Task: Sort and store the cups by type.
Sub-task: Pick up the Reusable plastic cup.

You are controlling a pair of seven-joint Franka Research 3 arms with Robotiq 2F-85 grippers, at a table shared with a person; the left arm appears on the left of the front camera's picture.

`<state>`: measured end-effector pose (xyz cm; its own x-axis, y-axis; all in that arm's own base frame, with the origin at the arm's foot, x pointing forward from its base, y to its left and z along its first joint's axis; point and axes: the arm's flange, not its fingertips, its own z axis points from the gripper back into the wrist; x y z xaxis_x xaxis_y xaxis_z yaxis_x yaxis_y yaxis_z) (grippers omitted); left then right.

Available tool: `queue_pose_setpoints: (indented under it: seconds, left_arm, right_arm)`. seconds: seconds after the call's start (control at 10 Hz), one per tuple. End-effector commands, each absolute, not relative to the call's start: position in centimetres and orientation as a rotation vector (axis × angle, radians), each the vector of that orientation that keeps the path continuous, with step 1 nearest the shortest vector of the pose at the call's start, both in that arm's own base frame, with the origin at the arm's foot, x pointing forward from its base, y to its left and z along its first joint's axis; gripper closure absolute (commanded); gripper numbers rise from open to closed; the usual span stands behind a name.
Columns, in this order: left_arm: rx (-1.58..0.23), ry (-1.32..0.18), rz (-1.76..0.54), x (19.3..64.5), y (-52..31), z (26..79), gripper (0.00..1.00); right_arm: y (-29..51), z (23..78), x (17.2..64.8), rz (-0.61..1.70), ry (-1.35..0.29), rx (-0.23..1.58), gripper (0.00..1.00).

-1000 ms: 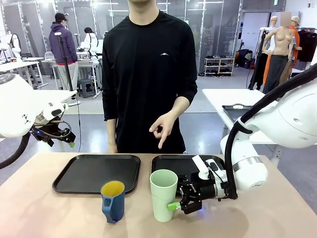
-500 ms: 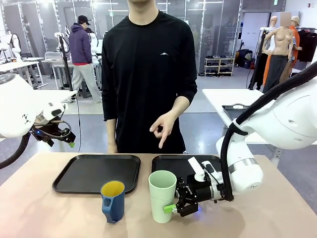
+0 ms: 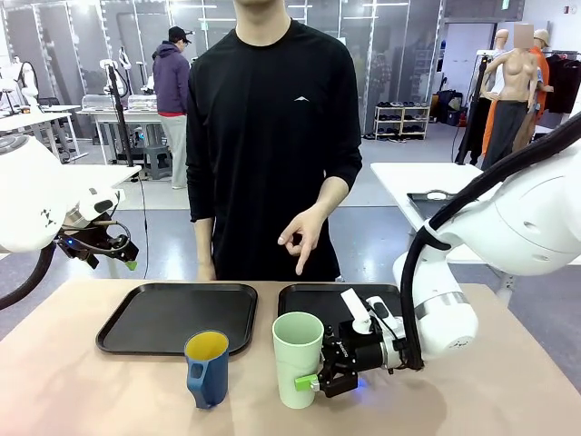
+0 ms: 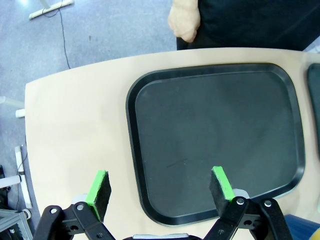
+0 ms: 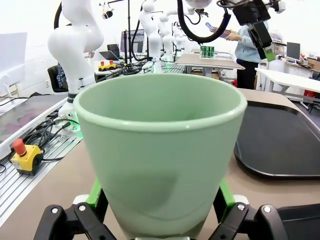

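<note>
Nothing is stored yet: blue mug (image 3: pixel 208 368) and green cup (image 3: pixel 298 354) stand on the tabletop (image 3: pixel 91 391), before bare trays (image 3: pixel 172 318). Right tool (image 3: pixel 313 380), released, straddles the green cup; left tool (image 4: pixel 159 175) is released too.

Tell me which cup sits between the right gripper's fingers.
The pale mint-green tumbler: tall, handleless, standing between the open fingers of the right gripper. The dark blue mug stands apart on its left.
</note>
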<state>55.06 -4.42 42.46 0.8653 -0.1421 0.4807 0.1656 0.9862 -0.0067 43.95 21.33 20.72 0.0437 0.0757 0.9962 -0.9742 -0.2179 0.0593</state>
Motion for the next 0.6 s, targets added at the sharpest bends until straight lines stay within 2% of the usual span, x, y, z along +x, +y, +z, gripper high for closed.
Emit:
queue_pose_setpoints:
  seconds: [0.0, 0.3, 0.4, 0.5]
  left_arm:
    - [-0.052, -0.495, -0.160, 54.96, -4.30, 42.67, 0.00]
    - [-0.052, -0.495, -0.160, 54.96, -4.30, 42.67, 0.00]
    - [-0.052, -0.495, -0.160, 54.96, -4.30, 42.67, 0.00]
    - [-0.052, -0.495, -0.160, 54.96, -4.30, 42.67, 0.00]
  right_arm:
    - [21.79, 18.57, 42.88, 1.362, -1.039, 1.283, 0.00]
    - [21.79, 18.32, 42.52, 1.369, -1.034, 1.281, 0.00]
    - [21.66, 18.30, 42.36, 1.377, -1.033, 1.270, 0.16]
    - [21.62, 18.34, 42.26, 1.379, -1.045, 1.271, 0.17]
